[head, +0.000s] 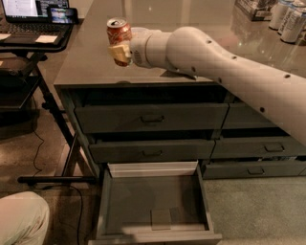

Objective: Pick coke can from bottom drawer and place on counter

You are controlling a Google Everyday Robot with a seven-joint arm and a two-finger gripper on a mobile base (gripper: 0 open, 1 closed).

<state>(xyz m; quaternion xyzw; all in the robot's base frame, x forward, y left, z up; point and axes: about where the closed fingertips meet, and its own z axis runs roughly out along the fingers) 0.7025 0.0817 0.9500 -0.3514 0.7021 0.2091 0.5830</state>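
The red-orange coke can with a silver top is upright over the left part of the grey-brown counter. My gripper is shut on the can, a pale finger pad against its lower side. The can's base is clear of the counter. My white arm reaches in from the right across the counter's front edge. The bottom drawer stands pulled open below, with a grey floor and pale back panel, and nothing in it.
Pale silver-white cans stand at the counter's far right. A black desk with a laptop stands at the left. Handled grey drawers are shut above the open one. A pale rounded object sits at the bottom left.
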